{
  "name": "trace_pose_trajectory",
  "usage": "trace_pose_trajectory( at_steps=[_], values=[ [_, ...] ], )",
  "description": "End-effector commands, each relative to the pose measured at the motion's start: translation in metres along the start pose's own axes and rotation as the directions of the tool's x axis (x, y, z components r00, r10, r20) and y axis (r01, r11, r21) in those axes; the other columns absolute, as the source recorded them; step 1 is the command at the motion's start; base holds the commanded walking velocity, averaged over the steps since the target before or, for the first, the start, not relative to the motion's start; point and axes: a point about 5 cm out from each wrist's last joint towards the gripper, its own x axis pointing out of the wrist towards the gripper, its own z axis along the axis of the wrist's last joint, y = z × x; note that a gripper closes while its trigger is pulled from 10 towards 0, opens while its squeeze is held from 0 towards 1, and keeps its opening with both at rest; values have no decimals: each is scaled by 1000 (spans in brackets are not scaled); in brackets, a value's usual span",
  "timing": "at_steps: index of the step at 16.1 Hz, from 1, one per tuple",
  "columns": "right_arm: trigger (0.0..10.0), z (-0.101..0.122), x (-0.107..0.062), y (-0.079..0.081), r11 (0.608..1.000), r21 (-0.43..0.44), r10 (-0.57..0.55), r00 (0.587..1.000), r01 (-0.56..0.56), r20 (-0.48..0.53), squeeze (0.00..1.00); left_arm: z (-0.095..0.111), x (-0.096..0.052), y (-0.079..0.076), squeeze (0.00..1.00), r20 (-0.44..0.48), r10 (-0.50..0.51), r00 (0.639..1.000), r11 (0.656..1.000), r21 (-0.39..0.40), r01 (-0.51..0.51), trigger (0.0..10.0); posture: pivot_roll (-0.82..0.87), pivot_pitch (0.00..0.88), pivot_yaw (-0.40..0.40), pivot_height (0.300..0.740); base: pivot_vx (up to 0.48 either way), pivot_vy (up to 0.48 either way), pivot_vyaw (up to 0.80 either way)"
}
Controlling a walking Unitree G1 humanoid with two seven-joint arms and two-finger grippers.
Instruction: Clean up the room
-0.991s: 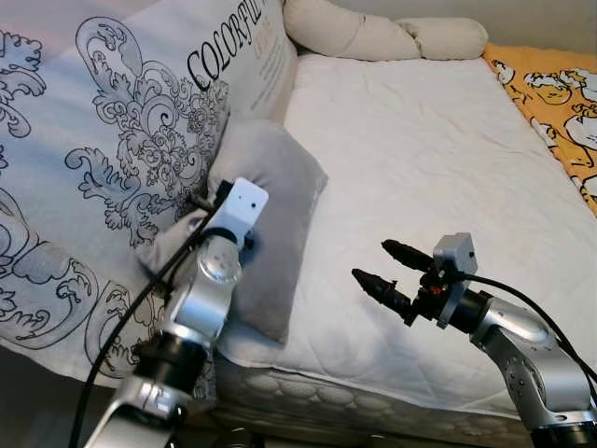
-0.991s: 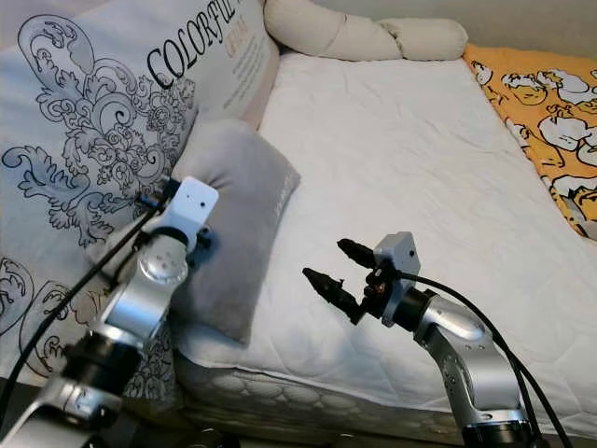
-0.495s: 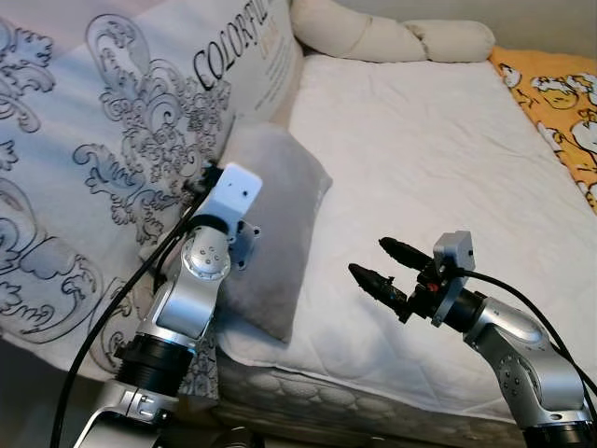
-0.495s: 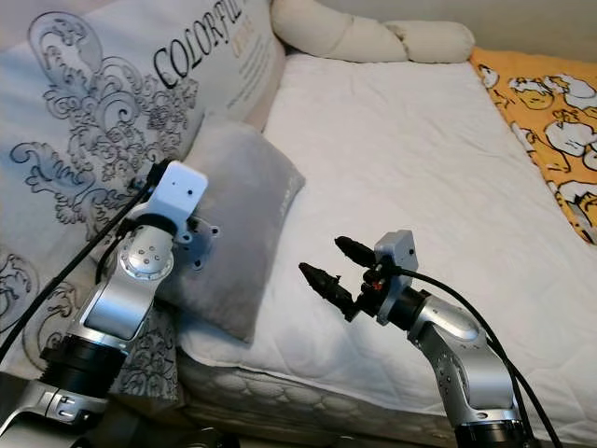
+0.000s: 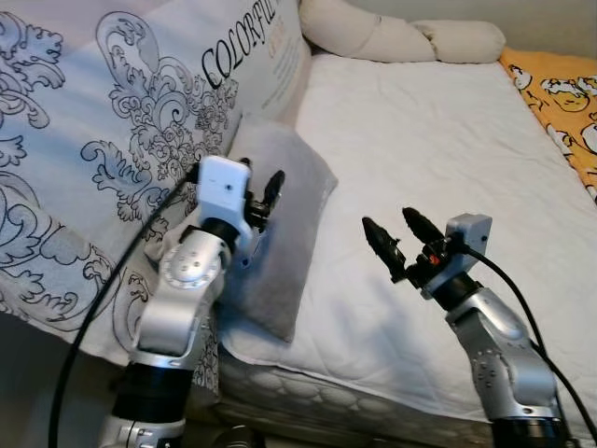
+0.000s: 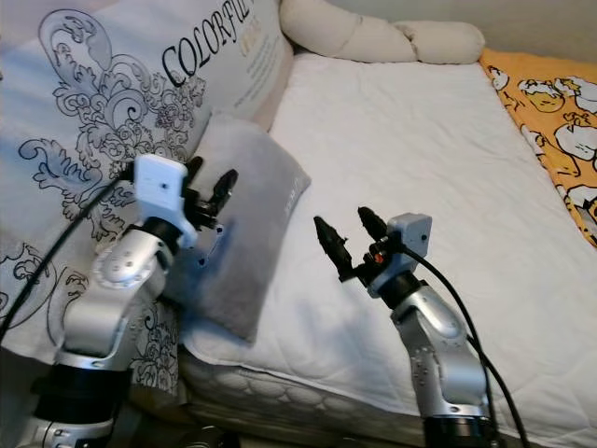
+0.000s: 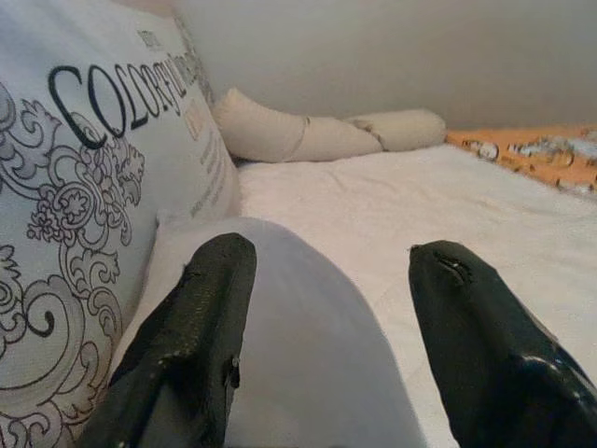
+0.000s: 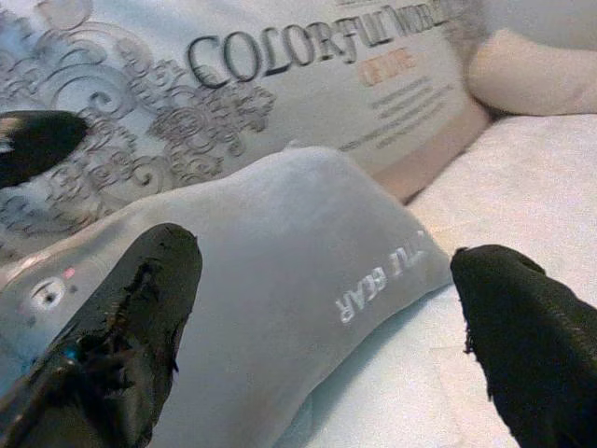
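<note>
A grey pillow (image 5: pixel 284 238) lies on the white mattress (image 5: pixel 448 140), leaning against a big patterned cushion (image 5: pixel 121 121) printed "COLORFUL". My left gripper (image 5: pixel 262 191) hovers open just over the pillow's left part, and its wrist view shows the pillow (image 7: pixel 298 345) below the spread fingers (image 7: pixel 201 317). My right gripper (image 5: pixel 387 221) is open above the mattress, a little to the right of the pillow and apart from it. Between its fingers (image 8: pixel 140 308), the right wrist view looks at the pillow (image 8: pixel 280 280). Neither gripper holds anything.
A cream bolster (image 5: pixel 392 37) lies across the far end of the bed. An orange printed blanket (image 5: pixel 560 84) covers the right side. The mattress edge (image 5: pixel 308 373) runs along the front, just past my arms.
My left gripper has swung up from the pillow's side, and its open fingers now point over the pillow. The right gripper has risen and turned away from me.
</note>
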Motion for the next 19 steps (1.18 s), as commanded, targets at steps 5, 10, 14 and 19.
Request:
trace_pose_trajectory(
  at_steps=[5, 10, 14, 19],
  values=[
    [10000, -7, -13, -3, 987, 49, -152, 988, 151, 11, 1000, -14, -18, 11, 1000, -68, 76, 995, 996, -39, -79, 10000, -71, 0, 31, 740, 0, -480, 0],
    [10000, -7, -17, -11, 977, -9, -214, 977, 214, -4, 1000, -25, -21, 13, 1000, -78, 204, 976, 978, -28, -207, 10000, -67, 0, 10, 740, 0, -480, 0],
    [10000, -15, -17, -18, 953, -27, -303, 952, 302, -47, 1000, -35, -27, 21, 1000, -137, 239, 961, 970, 1, -241, 10000, -59, 0, 8, 740, 0, -431, 0],
    [10000, -22, -24, -26, 921, -76, -389, 916, 383, -100, 1000, -61, -58, 49, 718, -239, 259, 936, 963, 134, -232, 10000, -62, 0, 20, 740, 0, 0, 0]
  ],
)
